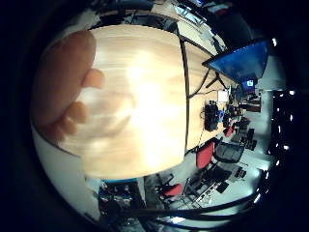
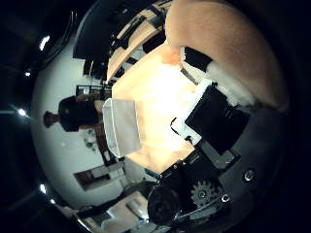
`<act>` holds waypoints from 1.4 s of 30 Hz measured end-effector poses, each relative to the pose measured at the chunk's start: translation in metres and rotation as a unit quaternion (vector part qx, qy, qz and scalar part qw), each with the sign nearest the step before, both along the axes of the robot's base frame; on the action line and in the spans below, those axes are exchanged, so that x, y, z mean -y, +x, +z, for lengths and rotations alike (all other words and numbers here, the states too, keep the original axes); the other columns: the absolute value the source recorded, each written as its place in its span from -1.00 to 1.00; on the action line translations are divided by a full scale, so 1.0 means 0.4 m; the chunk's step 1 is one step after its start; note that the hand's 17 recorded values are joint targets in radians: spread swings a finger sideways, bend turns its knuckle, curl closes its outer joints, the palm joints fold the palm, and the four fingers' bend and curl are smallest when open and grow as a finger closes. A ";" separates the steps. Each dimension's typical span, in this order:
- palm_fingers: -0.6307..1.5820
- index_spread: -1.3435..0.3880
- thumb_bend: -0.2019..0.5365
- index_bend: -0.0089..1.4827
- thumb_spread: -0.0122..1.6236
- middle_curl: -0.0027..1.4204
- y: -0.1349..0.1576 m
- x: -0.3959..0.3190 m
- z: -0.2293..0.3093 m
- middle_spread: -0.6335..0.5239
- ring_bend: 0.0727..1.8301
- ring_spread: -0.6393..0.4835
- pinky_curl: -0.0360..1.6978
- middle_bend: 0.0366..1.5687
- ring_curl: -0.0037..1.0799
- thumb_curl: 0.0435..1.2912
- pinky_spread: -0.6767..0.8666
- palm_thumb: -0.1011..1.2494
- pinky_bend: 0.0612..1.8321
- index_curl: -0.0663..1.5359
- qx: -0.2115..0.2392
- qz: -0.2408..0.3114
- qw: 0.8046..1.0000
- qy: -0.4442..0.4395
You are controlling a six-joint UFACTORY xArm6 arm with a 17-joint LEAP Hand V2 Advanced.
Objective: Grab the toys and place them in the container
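A tan plush toy (image 2: 228, 43) fills much of the thumb side view, close against my palm. The white and black fingers (image 2: 214, 116) of my right hand (image 2: 209, 145) curl against it and hold it. In the little finger side view the same toy (image 1: 63, 72) shows small rounded limbs and hangs well above the light wooden table (image 1: 145, 96). A pale, open-topped rectangular container (image 2: 121, 128) stands on the table near its edge, off to one side of the hand and below it. I see no other toys.
A large monitor with a blue screen (image 1: 239, 60) stands at the table's far end, with black devices (image 1: 211, 116) beside it. Red and black chairs (image 1: 205, 154) line one long side. A dark seam (image 1: 186, 96) crosses the tabletop.
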State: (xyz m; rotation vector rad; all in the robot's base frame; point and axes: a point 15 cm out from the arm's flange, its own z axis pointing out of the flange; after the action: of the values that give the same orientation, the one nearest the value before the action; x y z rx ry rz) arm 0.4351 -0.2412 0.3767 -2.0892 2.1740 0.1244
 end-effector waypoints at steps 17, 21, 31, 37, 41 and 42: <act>0.65 -0.17 -0.49 -0.72 0.33 -0.09 0.013 -0.285 0.096 -0.54 0.37 -0.42 -0.36 0.20 -0.09 -0.57 -0.67 0.71 0.31 0.08 0.019 0.077 0.997 0.008; 0.65 -0.17 -0.50 -0.72 0.33 -0.09 0.007 -0.339 0.094 -0.54 0.37 -0.42 -0.36 0.19 -0.09 -0.57 -0.68 0.71 0.31 0.10 0.016 0.091 0.996 0.010; 0.65 -0.18 -0.49 -0.74 0.33 -0.09 0.002 -0.512 0.117 -0.55 0.38 -0.42 -0.35 0.19 -0.09 -0.56 -0.68 0.71 0.31 0.11 0.018 0.129 0.991 0.009; 0.64 -0.18 -0.49 -0.74 0.33 -0.09 -0.005 -0.619 0.129 -0.54 0.38 -0.42 -0.35 0.20 -0.09 -0.57 -0.68 0.71 0.31 0.12 0.021 0.150 0.988 0.009; 0.64 -0.18 -0.49 -0.74 0.33 -0.09 -0.009 -0.675 0.130 -0.54 0.38 -0.42 -0.35 0.20 -0.09 -0.57 -0.68 0.71 0.31 0.12 0.021 0.168 0.986 0.009; 0.64 -0.18 -0.49 -0.74 0.33 -0.09 -0.011 -0.699 0.131 -0.54 0.38 -0.42 -0.35 0.20 -0.09 -0.57 -0.68 0.71 0.31 0.12 0.021 0.171 0.985 0.010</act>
State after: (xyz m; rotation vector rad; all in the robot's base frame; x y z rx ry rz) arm 0.4308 0.0386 0.4293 -2.4112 1.7643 0.1315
